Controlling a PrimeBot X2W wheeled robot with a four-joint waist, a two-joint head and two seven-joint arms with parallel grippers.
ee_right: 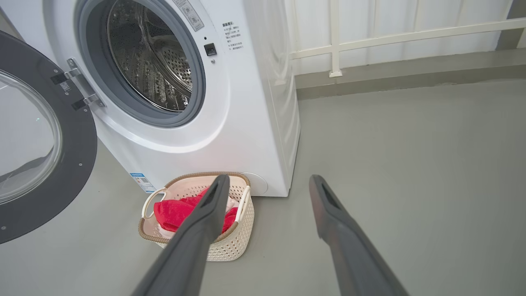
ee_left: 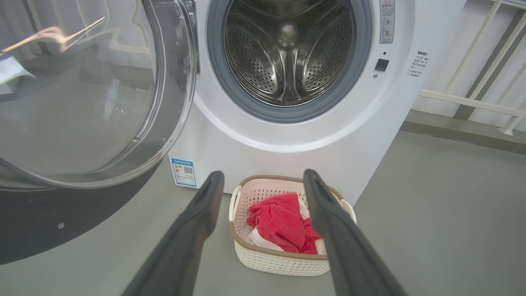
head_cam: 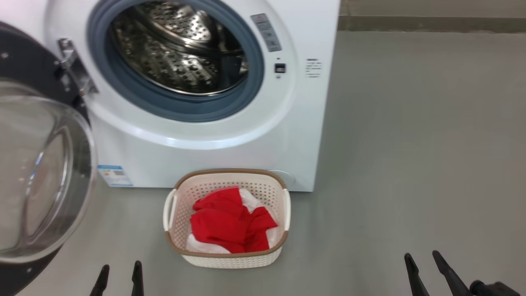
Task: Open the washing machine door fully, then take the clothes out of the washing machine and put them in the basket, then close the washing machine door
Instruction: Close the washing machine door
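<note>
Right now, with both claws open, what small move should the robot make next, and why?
Probably reach the left gripper toward the washing machine door to swing it shut: the clothes lie in the basket, the drum looks empty, and the door stands wide open.

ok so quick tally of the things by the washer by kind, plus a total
white front-loading washing machine: 1
round black-rimmed glass door, open: 1
cream perforated plastic basket: 1
heap of red and white clothes in the basket: 1
total: 4
</note>
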